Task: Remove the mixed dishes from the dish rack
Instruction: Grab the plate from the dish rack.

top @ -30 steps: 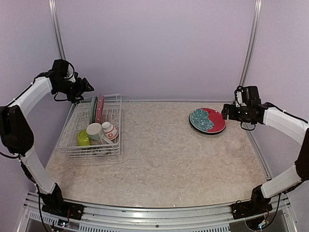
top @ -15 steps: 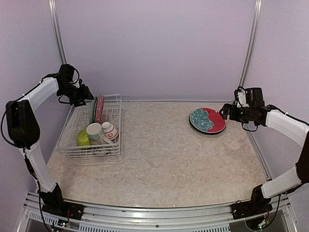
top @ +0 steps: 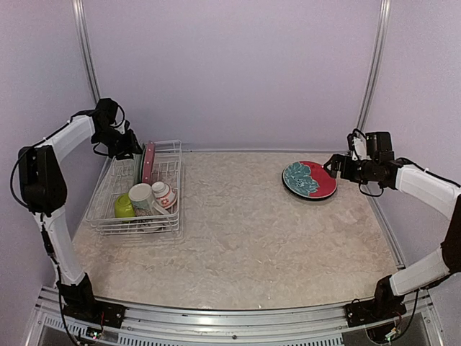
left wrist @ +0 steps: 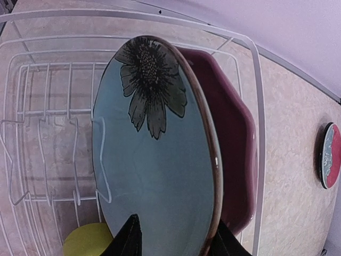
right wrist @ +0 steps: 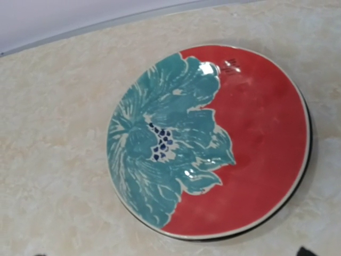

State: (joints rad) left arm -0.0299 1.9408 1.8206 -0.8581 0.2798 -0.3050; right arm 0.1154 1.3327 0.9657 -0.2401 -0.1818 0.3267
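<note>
- Pale teal plate (left wrist: pixel 154 160) with a dark flower print stands on edge in a slot at the far end of the dish rack (left wrist: pixel 259 122). This is the dish in hand.
- Left end effector (left wrist: pixel 175 237) straddles that plate, with 1 finger on each face at the rim nearest the wrist. The views do not show whether the pads already clamp the plate.
- Dark pink plate (left wrist: pixel 234 149) stands just behind the teal one. Judgement: the finger on that side has little room and should pass between the 2 plates without nudging the pink one.
- Recommended grip: seat the rim deep between the pads before closing fully. Centre the grip on the rim so the plate hangs without swinging.
- Recommended lift: draw the plate out along its own plane until its lower edge is above the slot wires and the rack wall, then travel sideways. A tilted pull may jam the rim in the wires or drag the rack.
- Lime-green bowl (left wrist: pixel 88 240), cream mug (top: pixel 141 196) and small white-and-red bowl (top: pixel 163 193) sit at the near end of the rack, apart from the lift path.
- Right end effector (top: pixel 333 164) hovers released, fingers wide and holding nothing. It is beside the red plate with teal flower (right wrist: pixel 213 138), which lies flat on the tabletop (top: pixel 245 238), well apart from the rack. A dark rim shows beneath that plate.
- Judgement: the task is at an early-to-middle stage, with 5 dishes visible in the rack.
</note>
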